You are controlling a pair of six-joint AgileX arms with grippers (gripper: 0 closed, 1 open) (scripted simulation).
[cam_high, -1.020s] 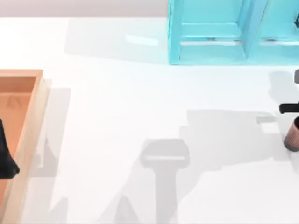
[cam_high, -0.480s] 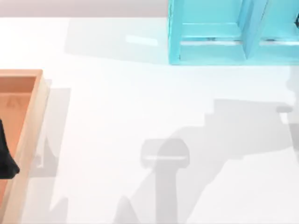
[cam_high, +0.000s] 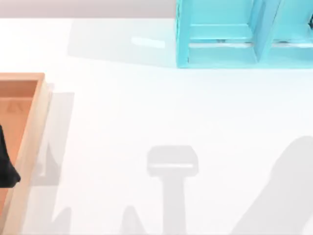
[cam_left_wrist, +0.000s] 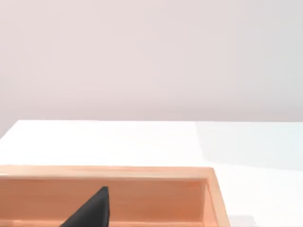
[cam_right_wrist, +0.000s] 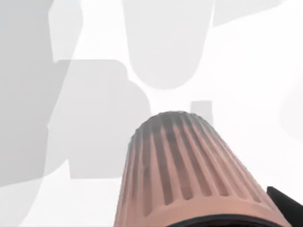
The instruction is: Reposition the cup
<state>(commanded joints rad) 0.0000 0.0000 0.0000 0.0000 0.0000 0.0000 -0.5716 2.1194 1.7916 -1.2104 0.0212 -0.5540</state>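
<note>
While close before the right wrist camera, ribbed cup (cam_right_wrist: 189,170) above white table (cam_right_wrist: 246,61).

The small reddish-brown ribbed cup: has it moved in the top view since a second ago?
Yes. The cup left past the right edge, away from the fixed turquoise frame.
</note>
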